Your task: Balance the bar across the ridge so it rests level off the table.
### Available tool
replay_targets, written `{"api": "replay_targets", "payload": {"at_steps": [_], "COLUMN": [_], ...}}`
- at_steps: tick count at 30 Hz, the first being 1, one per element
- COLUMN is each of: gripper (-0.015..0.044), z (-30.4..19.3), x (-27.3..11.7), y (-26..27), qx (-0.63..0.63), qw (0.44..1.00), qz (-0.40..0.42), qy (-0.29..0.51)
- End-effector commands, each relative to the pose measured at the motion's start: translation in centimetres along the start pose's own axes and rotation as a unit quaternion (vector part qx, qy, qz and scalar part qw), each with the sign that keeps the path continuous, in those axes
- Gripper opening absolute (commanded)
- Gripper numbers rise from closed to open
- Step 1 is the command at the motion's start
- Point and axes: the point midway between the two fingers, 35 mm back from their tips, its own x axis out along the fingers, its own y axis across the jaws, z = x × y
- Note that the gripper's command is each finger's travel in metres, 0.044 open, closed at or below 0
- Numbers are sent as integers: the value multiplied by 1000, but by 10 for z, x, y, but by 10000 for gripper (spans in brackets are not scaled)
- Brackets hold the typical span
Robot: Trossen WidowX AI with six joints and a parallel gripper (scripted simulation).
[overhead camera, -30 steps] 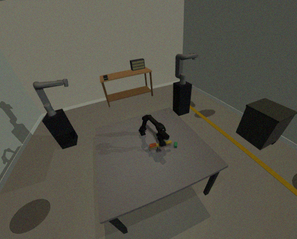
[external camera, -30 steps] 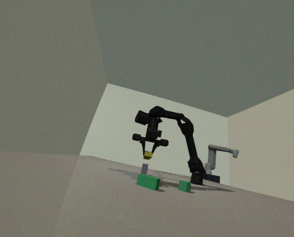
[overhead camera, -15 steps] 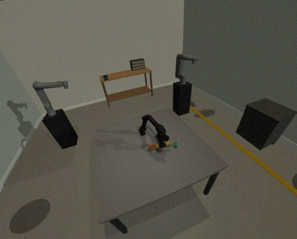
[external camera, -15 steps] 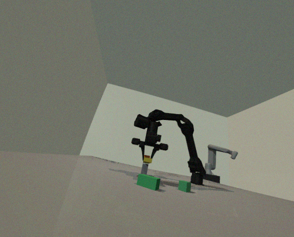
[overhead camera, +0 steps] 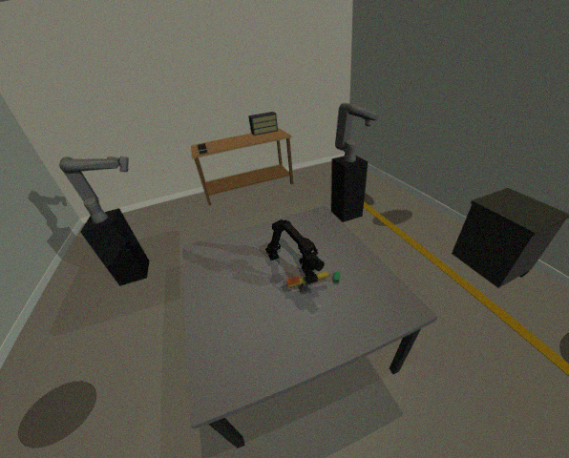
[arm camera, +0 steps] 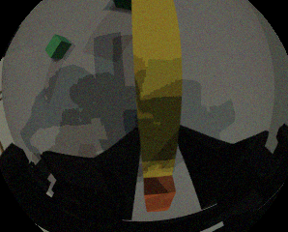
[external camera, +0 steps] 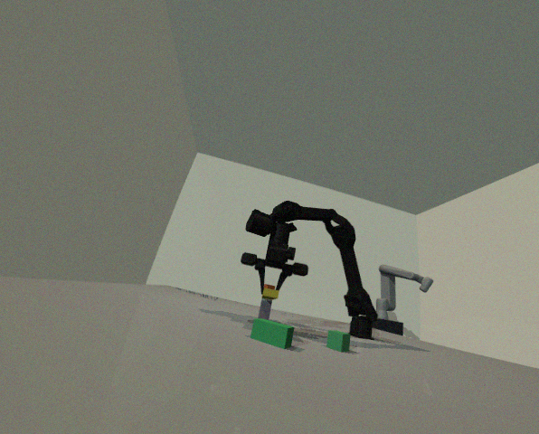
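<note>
My gripper (overhead camera: pixel 311 279) (external camera: pixel 270 291) (arm camera: pixel 158 130) is shut on the yellow bar (overhead camera: pixel 323 276) (external camera: pixel 270 295) (arm camera: pixel 157 39) and holds it above the table (overhead camera: pixel 275 344), roughly level. An orange block (overhead camera: pixel 292 280) (external camera: pixel 269 287) (arm camera: pixel 158 200) sits on one end of the bar, behind the fingers in the wrist view. The grey ridge (external camera: pixel 264 309) stands upright, with its top just below the bar in the exterior view. I cannot tell whether bar and ridge touch. The ridge is not clearly seen in the wrist view.
A larger green block (overhead camera: pixel 336 277) (external camera: pixel 272 333) lies beyond the bar's plain end. A smaller green block (external camera: pixel 337 341) (arm camera: pixel 58 46) lies to the side nearer the arm's base. Two grey arms on black pedestals and a shelf stand away from the table.
</note>
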Motion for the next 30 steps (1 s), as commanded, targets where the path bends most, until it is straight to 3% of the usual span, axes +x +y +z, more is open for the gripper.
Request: {"api": "replay_targets", "payload": {"at_steps": [1,30], "gripper": [0,0], "z": [-1,-1], "x": [-1,2], "y": [-1,-1], "qx": [1,1], "qw": [1000,1000], "qz": [-3,-3], "qy": [1,1]}}
